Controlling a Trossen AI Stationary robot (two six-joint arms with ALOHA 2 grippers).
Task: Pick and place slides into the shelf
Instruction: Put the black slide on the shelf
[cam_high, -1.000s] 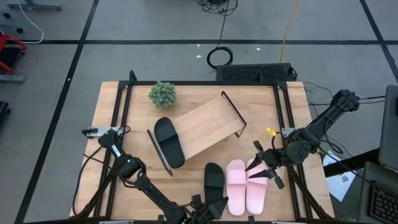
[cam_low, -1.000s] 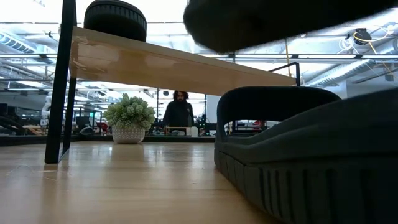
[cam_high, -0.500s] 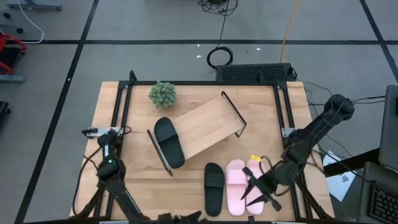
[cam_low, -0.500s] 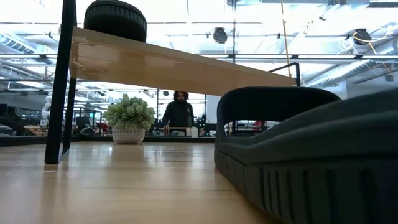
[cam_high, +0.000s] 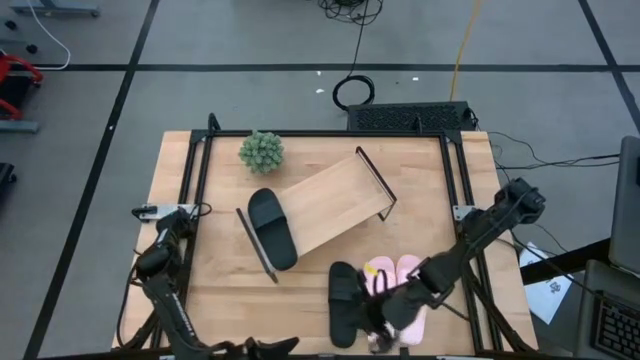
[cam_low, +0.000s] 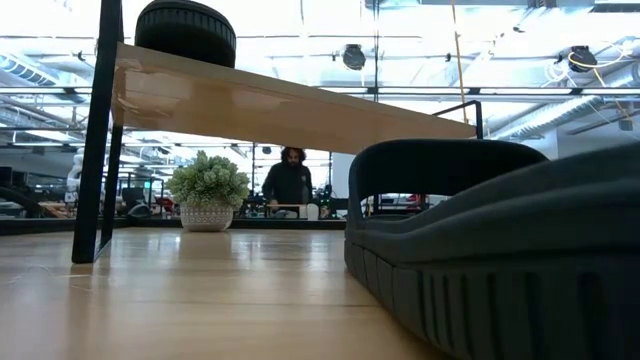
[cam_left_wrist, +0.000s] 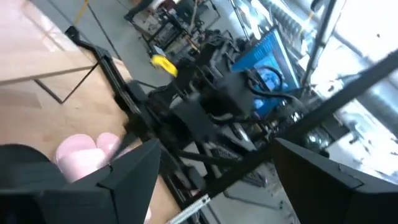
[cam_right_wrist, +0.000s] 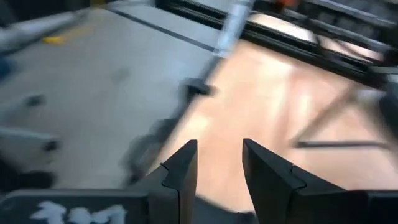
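Observation:
The shelf (cam_high: 330, 205) stands slantwise mid-table on its black wire end frames. One black slide (cam_high: 272, 228) lies on the board's left end and shows on top of it in the low view (cam_low: 185, 30). The second black slide (cam_high: 343, 302) lies flat on the table near the near edge, looming large in the low view (cam_low: 480, 250). The pink pair (cam_high: 398, 283) lies beside it to the right. My right gripper (cam_high: 378, 325) hangs over the pink pair's near ends, narrowly open (cam_right_wrist: 219, 146), with nothing between its fingers. My left gripper (cam_left_wrist: 216, 146) is wide open, high at the near edge.
A small potted plant (cam_high: 261, 150) sits at the far left corner and shows again in the low view (cam_low: 207, 190). A black frame rims the table (cam_high: 200, 160). Bare wood lies left of the shelf. A person (cam_low: 288, 182) stands far behind the table.
My right arm has swung from the pink pair's right side toward the near edge and leftward, ending over the pair's near ends. My left arm has drawn back from the black slide on the table toward the near left edge. The slides have stayed put.

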